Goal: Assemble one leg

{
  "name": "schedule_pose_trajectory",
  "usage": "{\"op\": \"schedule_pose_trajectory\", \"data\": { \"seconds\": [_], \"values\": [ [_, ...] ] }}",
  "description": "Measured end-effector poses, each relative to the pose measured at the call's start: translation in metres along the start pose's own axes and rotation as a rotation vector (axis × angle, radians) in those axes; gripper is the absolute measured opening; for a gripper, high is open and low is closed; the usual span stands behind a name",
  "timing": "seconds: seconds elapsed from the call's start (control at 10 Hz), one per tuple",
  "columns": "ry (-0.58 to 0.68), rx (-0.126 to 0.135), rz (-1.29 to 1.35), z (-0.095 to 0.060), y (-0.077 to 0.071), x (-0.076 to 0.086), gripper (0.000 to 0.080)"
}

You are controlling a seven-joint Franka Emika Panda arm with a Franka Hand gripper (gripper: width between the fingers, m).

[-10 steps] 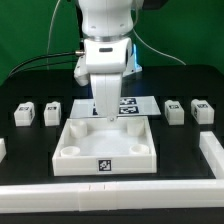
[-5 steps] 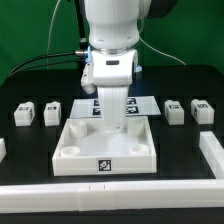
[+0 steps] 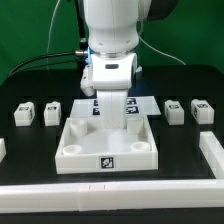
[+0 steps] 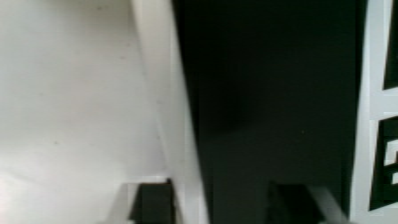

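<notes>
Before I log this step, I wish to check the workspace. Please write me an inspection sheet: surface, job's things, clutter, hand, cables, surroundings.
surface: black table, with white rails along its front and sides.
job's things: four legs, all loose on the table: two at the exterior view's left, two at its right. The tabletop lies in the middle, with no leg in the sockets that show.
clutter: nothing seen; only the marker board behind the tabletop.
hand: the hand is open, low near the tabletop's rear edge, holding nothing.
cables: black cables behind the arm.
surroundings: green backdrop.

Four legs (image 3: 24, 113), one tabletop (image 3: 78, 158), one marker board (image 3: 143, 101)
</notes>
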State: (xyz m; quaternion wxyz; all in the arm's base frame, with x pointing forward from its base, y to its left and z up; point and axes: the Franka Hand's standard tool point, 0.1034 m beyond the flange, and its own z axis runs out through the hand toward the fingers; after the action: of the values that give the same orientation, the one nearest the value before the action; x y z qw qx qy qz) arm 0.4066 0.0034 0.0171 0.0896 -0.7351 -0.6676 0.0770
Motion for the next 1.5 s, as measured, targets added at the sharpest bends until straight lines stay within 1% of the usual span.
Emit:
{"op": "schedule_pose_trajectory", "data": {
  "seconds": [0.1, 0.2, 0.9, 1.0, 1.2, 1.3, 1.5],
  "values": [
    [0.0, -0.001, -0.001, 0.0, 0.0, 0.0, 0.0202],
    [0.0, -0.004, 0.003, -0.001, 0.001, 0.0, 0.0071],
    [0.0, -0.004, 0.004, -0.001, 0.001, 0.0, 0.0071],
    [0.0, -0.007, -0.028, -0.001, 0.004, 0.001, 0.0071],
    [0.007, -0.021, -0.068, -0.004, 0.015, 0.014, 0.0071],
    [0.011, -0.026, -0.071, -0.005, 0.02, 0.023, 0.0071],
    [0.023, -0.044, -0.083, -0.009, 0.035, 0.041, 0.0071]
  ]
}}
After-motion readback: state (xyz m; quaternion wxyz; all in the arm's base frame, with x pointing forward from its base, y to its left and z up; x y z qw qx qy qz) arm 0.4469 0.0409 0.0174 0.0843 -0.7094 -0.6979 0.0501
